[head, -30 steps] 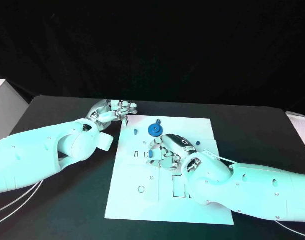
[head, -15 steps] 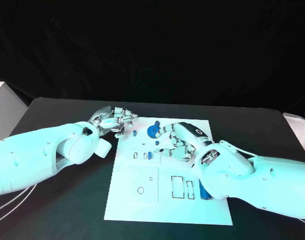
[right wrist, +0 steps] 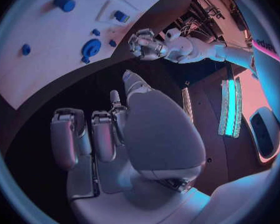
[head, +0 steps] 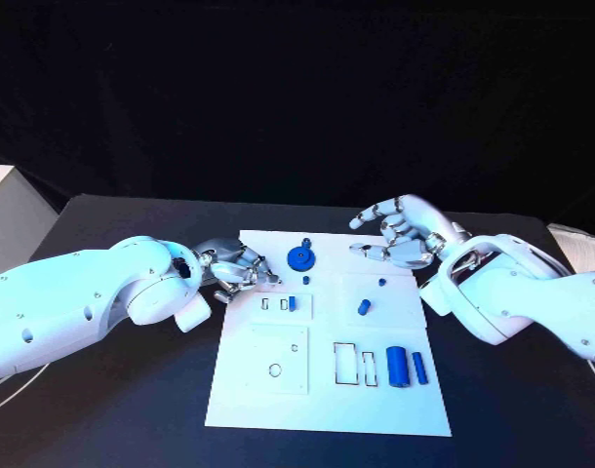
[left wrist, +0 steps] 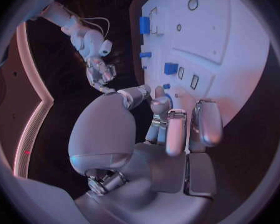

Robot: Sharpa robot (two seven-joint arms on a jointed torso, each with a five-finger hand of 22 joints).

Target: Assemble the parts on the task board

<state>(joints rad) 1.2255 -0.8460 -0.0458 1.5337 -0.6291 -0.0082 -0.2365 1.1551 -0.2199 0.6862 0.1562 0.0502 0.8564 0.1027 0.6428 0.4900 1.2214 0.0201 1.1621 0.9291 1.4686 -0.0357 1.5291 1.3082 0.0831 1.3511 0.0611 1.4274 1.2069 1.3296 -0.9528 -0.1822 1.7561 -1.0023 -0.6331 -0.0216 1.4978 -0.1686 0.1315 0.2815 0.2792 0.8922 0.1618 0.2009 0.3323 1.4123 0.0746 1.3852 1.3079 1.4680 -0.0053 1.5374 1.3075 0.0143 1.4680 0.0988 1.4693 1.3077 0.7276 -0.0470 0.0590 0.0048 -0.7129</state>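
Left silver hand (head: 236,267) sits at the far-left edge of the white rectangular task board (head: 329,400), fingers curled in tight; can't tell if anything is pinched inside. In the left wrist view the same hand (left wrist: 171,134) shows fingers bunched w/ fingertips close to a small blue part (left wrist: 167,86) by the board's edge; contact unclear.

Right silver hand (head: 399,234) hovers above the board's far-right corner, fingers spread apart, holding nothing. Right wrist view shows that hand (right wrist: 96,139) w/ fingers apart over the black counter (right wrist: 47,114), the board off beyond its fingertips.

Parts on the board: round blue gear-like disc (head: 300,257) just right of the left hand, between the two hands. Small blue block (head: 292,304) in a slot just below the left hand. Short blue peg (head: 364,307) lies tilted below the right hand, mid-board. Blue cylinder (head: 396,367) and slim blue bar (head: 418,367) lie side by side farther down, well apart from both hands.
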